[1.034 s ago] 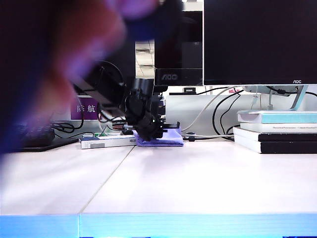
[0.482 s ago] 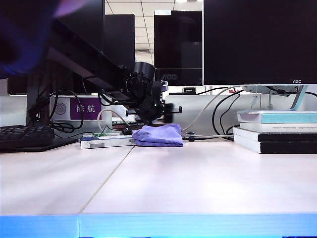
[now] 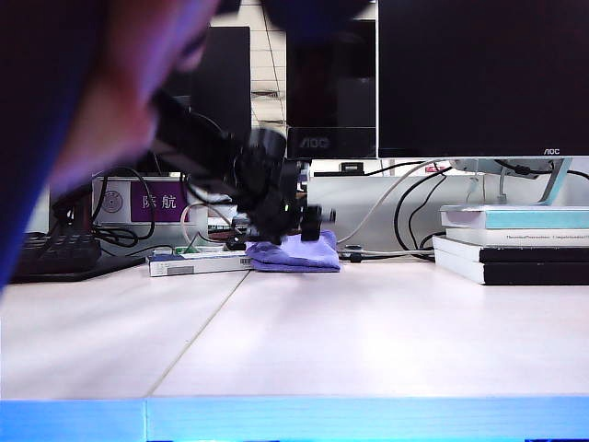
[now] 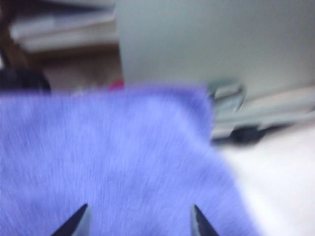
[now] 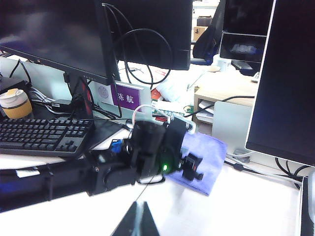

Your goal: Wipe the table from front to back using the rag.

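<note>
The rag (image 3: 296, 255), a folded lavender-blue cloth, lies at the back of the pale table (image 3: 368, 331). My left gripper (image 3: 310, 222) hovers just above it, open, with nothing between its fingers. In the left wrist view the two dark fingertips of my left gripper (image 4: 139, 214) stand wide apart, and the rag (image 4: 113, 157) fills most of the picture. The right wrist view shows the left gripper (image 5: 192, 169) over the rag (image 5: 209, 156). My right gripper (image 5: 139, 216) is shut and empty, over bare table short of the left arm.
A flat white barcoded box (image 3: 198, 264) lies left of the rag. A keyboard (image 3: 55, 253) sits at the far left and stacked books (image 3: 515, 244) at the right. Monitors and cables line the back edge. A large blurred shape (image 3: 83, 110) covers the exterior view's upper left.
My left gripper was shut and pressed down on the rag; it has let go, opened and lifted off it. The rag stays put. The blurred shape went away and came back.
</note>
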Motion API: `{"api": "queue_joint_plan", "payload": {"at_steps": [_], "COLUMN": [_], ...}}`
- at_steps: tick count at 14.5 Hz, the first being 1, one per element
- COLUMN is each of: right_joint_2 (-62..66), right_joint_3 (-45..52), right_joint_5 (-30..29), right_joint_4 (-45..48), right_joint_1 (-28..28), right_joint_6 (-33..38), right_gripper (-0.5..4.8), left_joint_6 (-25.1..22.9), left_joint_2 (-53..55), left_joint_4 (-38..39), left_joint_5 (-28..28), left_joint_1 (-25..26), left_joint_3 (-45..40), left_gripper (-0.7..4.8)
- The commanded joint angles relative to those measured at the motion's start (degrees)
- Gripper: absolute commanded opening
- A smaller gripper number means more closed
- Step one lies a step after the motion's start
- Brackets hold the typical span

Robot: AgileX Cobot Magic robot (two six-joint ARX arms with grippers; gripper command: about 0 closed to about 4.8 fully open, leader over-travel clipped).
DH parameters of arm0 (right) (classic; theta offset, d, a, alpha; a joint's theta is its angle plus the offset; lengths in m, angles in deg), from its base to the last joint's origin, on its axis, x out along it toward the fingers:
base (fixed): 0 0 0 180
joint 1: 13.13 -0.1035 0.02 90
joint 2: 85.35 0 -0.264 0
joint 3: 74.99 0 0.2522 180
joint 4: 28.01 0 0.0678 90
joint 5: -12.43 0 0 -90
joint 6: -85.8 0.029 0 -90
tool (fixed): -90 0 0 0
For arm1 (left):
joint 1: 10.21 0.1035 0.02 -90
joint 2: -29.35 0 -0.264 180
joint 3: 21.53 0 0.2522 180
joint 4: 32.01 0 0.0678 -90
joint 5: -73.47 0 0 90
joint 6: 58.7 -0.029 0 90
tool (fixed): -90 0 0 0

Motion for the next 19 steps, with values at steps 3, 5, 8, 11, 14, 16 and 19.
{"api": "queue_joint_plan", "payload": {"at_steps": [3, 5, 8, 11, 14, 16, 19], "right_joint_2": [-0.15, -0.15, -0.20, -0.20, -0.20, -0.20, -0.20], "right_joint_3": [-0.31, -0.31, -0.31, -0.31, -0.31, -0.31, -0.31], "right_joint_5": [-0.13, -0.31, -0.81, -0.79, -0.79, -0.81, -0.79], "right_joint_4": [0.92, 0.92, 0.96, 0.96, 0.96, 0.96, 0.96], "right_joint_1": [-0.04, -0.04, -0.04, -0.04, -0.02, -0.04, -0.02], "right_joint_6": [-0.04, -0.04, -0.04, -0.07, -0.07, -0.07, -0.07], "right_gripper": [-0.05, -0.05, -0.05, -0.05, -0.05, -0.05, -0.05], "left_joint_6": [-0.04, -0.55, -2.75, -3.04, -3.06, -3.08, -3.04], "left_joint_2": [1.36, 1.75, 1.99, 1.99, 0.98, 0.20, 0.11], "left_joint_4": [-0.39, -0.33, 0.13, 6.88, 11.17, 16.90, 22.95], "left_joint_5": [0.02, 0.02, -0.70, 0.98, 3.69, 4.20, 5.81], "left_joint_1": [0.15, 0.17, 0.17, 0.17, 0.11, 0.11, 0.00], "left_joint_3": [0.15, 0.15, 0.15, 0.17, 1.51, 5.25, 8.92], "left_gripper": [2.07, 2.05, 0.52, -0.01, -0.07, -0.07, -0.07]}}
